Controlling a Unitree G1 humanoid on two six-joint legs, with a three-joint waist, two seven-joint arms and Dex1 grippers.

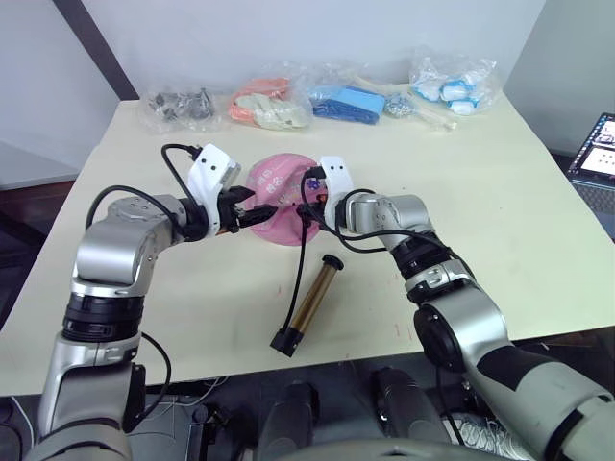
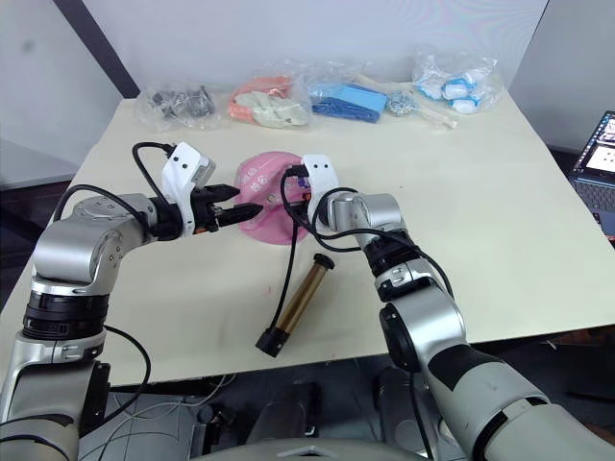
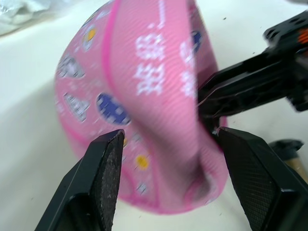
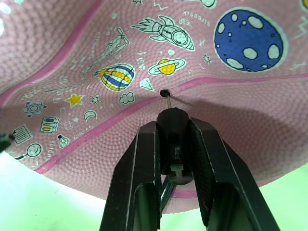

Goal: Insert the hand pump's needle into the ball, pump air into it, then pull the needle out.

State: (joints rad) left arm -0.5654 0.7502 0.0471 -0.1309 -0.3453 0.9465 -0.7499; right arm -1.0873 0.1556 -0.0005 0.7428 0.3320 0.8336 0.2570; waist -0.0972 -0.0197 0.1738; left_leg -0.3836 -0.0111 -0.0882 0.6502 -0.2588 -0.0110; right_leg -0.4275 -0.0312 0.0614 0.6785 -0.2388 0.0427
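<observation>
My right claw (image 4: 175, 144) pinches the needle (image 4: 167, 99) at the ball's (image 1: 279, 197) valve; left claw (image 3: 166, 159) straddles its rim, open, mid-worktop (image 1: 500, 192).

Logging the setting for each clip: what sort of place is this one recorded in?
Probably an indoor lab or office workspace: a plain cream table against a white wall, sample items sealed in clear plastic bags lined along its far edge, and an open laptop off to the side.
</observation>
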